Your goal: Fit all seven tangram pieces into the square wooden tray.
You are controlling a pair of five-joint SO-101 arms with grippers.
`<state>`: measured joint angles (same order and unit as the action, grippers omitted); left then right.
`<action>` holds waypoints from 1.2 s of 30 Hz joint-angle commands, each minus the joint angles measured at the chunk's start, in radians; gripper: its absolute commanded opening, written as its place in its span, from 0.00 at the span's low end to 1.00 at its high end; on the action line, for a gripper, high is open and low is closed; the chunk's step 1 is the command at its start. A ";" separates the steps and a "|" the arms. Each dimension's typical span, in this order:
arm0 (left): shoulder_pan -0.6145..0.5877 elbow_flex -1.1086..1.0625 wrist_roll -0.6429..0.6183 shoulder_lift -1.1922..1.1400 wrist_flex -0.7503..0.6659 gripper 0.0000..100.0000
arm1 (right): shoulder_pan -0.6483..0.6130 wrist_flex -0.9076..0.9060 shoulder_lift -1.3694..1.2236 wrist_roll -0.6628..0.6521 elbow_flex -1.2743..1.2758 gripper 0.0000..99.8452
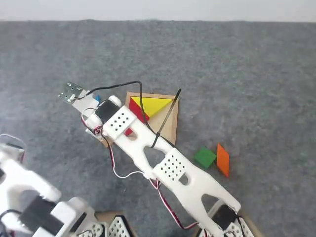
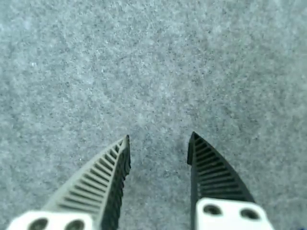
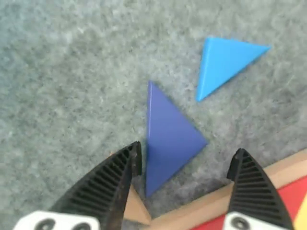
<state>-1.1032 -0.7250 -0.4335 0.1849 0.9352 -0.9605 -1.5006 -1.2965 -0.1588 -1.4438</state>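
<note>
The right claw [image 3: 188, 151] was spread wide just outside the tray [image 1: 170, 126], with a dark blue triangle [image 3: 168, 139] between its fingertips. A light blue triangle [image 3: 225, 62] lay farther from the tray. Inside the tray sat a yellow triangle [image 1: 152, 104] and a red piece [image 1: 138, 116]. A green square [image 1: 205, 158] and an orange piece [image 1: 223, 159] lay near the tray. The left claw [image 2: 159, 139] gaped over bare grey mat [image 2: 153, 57].

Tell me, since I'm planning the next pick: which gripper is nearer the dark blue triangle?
Right. The right gripper hangs open directly over the dark blue triangle; the left gripper is over bare carpet, away from it.
</note>
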 commanded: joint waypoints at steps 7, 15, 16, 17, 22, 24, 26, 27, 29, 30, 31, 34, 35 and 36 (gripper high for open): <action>-0.003 0.042 -0.006 0.006 0.008 0.19 | -0.005 0.113 0.019 0.031 0.046 0.30; -0.006 0.042 -0.006 0.006 0.008 0.19 | -0.015 0.116 0.018 -0.028 0.046 0.19; -0.006 0.042 -0.006 0.006 0.008 0.19 | -0.015 0.116 0.018 -0.034 0.046 0.17; -0.006 0.042 -0.006 0.006 0.008 0.19 | -0.016 0.116 0.018 -0.034 0.046 0.17; -0.006 0.042 -0.006 0.006 0.008 0.19 | -0.015 0.110 0.016 -0.026 0.048 0.19; -0.006 0.042 -0.006 0.006 0.008 0.19 | -0.013 0.110 0.016 -0.028 0.048 0.19; -0.006 0.042 -0.006 0.006 0.008 0.19 | -0.012 0.108 0.016 -0.029 0.048 0.19; -0.006 0.042 -0.006 0.006 0.008 0.19 | -0.010 0.101 0.016 -0.031 0.048 0.19; -0.006 0.042 -0.005 0.006 0.008 0.19 | -0.010 0.096 0.016 -0.032 0.048 0.19; -0.006 0.042 -0.005 0.006 0.008 0.19 | -0.008 0.096 0.016 -0.032 0.048 0.19; -0.006 0.041 -0.003 0.006 0.008 0.19 | -0.008 0.096 0.016 -0.032 0.048 0.19; -0.006 0.041 -0.002 0.006 0.009 0.19 | -0.008 0.096 0.016 -0.034 0.048 0.15; -0.006 0.041 -0.002 0.006 0.009 0.19 | -0.008 0.096 0.016 -0.034 0.048 0.13; -0.006 0.041 -0.002 0.006 0.009 0.19 | -0.007 0.097 0.018 -0.035 0.046 0.11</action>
<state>-1.1032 -0.7250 -0.4319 0.1849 0.9352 -0.9651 -1.4009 -1.2965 -0.1757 -1.3901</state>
